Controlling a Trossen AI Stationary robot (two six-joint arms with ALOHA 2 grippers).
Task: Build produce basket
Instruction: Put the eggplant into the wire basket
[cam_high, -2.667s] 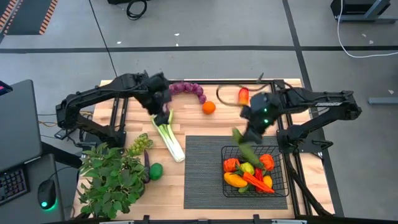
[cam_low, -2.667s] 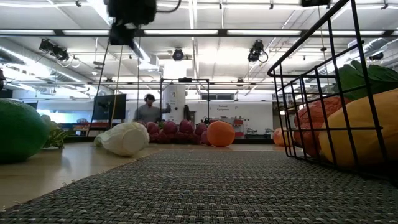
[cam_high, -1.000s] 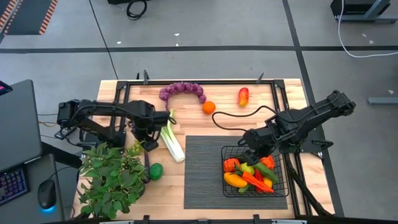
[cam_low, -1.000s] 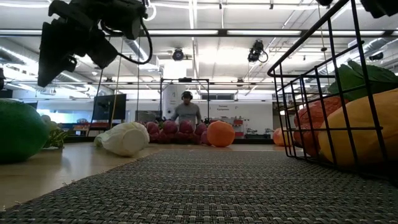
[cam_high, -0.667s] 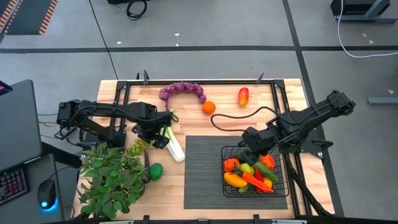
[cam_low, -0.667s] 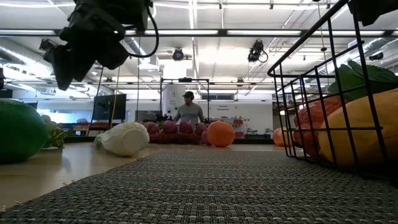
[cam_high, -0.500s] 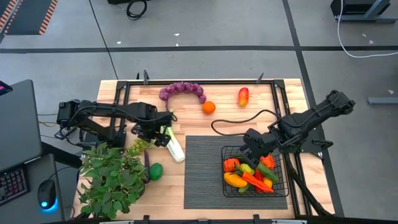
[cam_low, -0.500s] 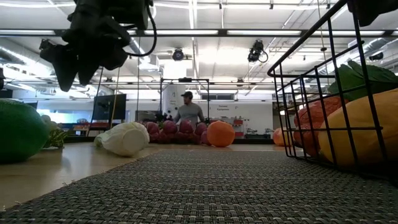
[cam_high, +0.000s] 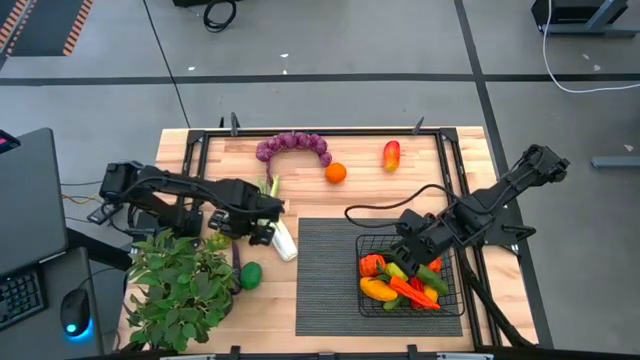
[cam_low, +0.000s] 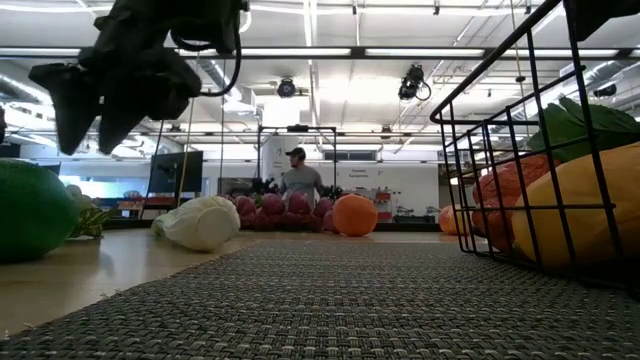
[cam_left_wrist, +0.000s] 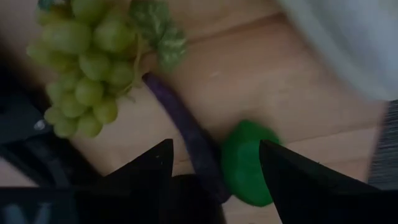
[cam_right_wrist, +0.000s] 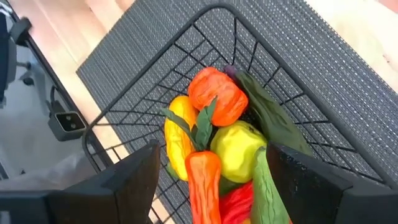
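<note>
The left gripper (cam_left_wrist: 211, 165) hangs empty, fingers apart, above the slim purple eggplant (cam_left_wrist: 183, 134) on the table. The right gripper (cam_right_wrist: 211, 171), also spread and empty, hovers over the black wire-mesh basket (cam_right_wrist: 134, 102) of produce.

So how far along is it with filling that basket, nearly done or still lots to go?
Roughly halfway. The basket already holds several pieces, among them a pepper and a carrot; the right gripper hangs open and empty above it. The left gripper, open and empty, hovers near the leek, eggplant and green grapes. A string of purple onions and an orange still wait too.
</note>
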